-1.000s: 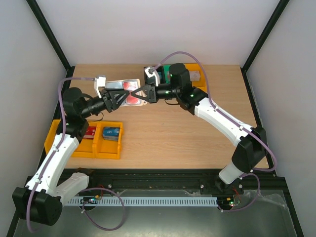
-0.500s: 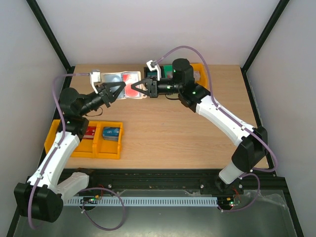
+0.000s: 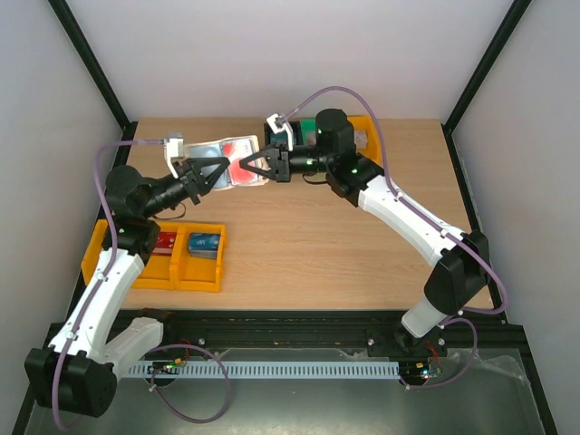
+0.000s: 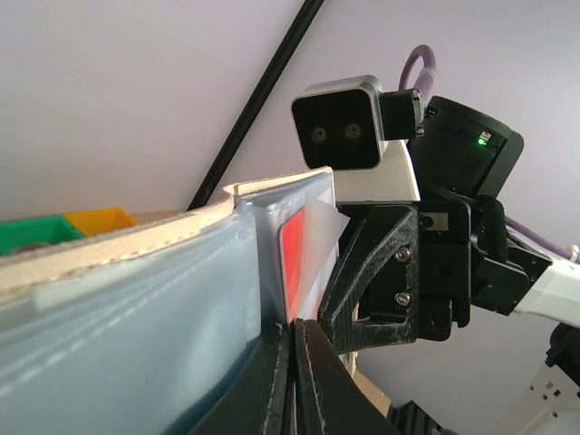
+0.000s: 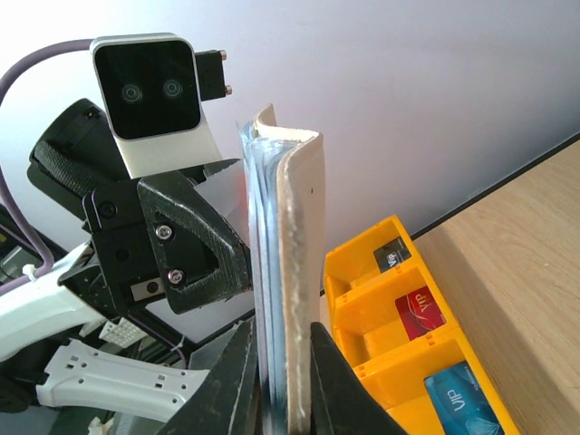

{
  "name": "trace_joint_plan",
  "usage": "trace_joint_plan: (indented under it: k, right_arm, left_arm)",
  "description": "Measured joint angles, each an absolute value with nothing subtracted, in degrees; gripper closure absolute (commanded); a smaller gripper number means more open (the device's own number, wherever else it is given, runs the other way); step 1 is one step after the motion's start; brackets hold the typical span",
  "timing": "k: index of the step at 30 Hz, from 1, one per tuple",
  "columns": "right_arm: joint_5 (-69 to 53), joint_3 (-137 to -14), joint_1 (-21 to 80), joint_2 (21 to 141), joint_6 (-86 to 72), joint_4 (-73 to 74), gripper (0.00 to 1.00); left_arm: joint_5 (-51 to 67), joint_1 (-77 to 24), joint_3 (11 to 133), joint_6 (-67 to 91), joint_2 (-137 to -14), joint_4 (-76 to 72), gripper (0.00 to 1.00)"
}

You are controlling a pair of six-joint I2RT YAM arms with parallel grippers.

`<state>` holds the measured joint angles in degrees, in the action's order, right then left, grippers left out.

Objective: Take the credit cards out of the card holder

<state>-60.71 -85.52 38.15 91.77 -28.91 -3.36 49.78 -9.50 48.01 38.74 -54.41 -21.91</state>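
Card holder (image 3: 232,165): lifted clear of the surface (image 3: 317,245), over its far left part, spread open between the two hands; cream outside toward the right wrist camera, blue-grey pockets toward the left one.
Right hand (image 5: 276,367): fingers closed on the holder's lower edge, one on each side of the cream cover; serves as the anchor.
Left hand (image 4: 294,362): fingertips pressed fully together at the foot of the pocket side; nipped on a card edge or only on the clear sleeve, cannot tell.
Red card (image 4: 295,263): seated in a pocket, a strip showing beside the sleeve.
Dark grey card: in the yellow bin near the left arm.
Step in hand: first card draw, judged barely begun.
Doing it well: pull straight along the pocket, away from the fold, no twist; right grip firm and unmoving so the holder does not ride along; check that card alone, not sleeve, comes with the pinch; re-grip deeper if it slips.
Risk: holder levering out of the right hand; card bending.
Drop spot: likely the yellow bin (image 3: 204,283) near the left arm, a guess only.
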Motion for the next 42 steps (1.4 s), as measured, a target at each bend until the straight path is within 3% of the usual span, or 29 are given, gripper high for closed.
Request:
trace_joint_plan:
  k: [5,18,29,42]
  right_arm:
    - [-61.8,-83.8,37.8,91.8,-28.9,-5.1,0.97]
    - [-64.8,-83.2,37.4,91.8,-28.9,-5.5,0.98]
    - [-65.9,-83.2,38.8,92.4,-27.0,-5.2,0.98]
    - [-67.6,-83.2,38.9,92.4,-26.2,-2.9,0.98]
  left_arm:
    - [50.6,-8.4,47.6,37.4,-53.5,-19.0,0.98]
    - [54.1,-8.0,44.5,41.1,-52.5,-24.3,0.98]
    - [53.3,-11.7,45.2,38.2,-53.1,-21.0,0.78]
    - [53.4,-6.3,47.6,38.6,-52.7,-20.3,0.7]
